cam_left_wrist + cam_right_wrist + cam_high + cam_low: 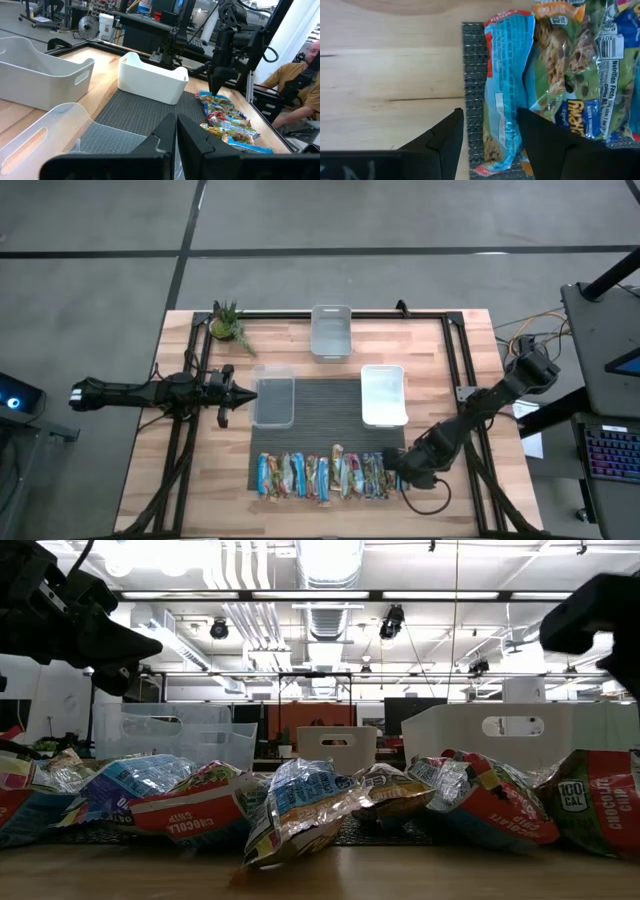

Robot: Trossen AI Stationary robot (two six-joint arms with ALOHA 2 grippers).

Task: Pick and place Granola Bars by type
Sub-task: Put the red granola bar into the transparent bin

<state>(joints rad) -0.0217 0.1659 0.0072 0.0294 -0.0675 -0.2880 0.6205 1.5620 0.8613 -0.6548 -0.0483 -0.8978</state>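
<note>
Several granola bars (320, 477) in shiny blue, green and red wrappers lie side by side in a row on the near edge of a dark woven mat (325, 405). My right gripper (489, 114) points down, open, over the row's right end (392, 464). Its fingers stand on either side of a blue bar with a red edge (502, 85), the last one on the right, and I see no touch. My left gripper (235, 392) is shut and level, above the table's left side beside a clear bin (273, 400).
A white bin (383, 394) stands on the mat's right part, and a grey bin (331, 330) at the table's far edge. A small potted plant (228, 323) is at the far left. A person sits beyond the table's right side (295, 80).
</note>
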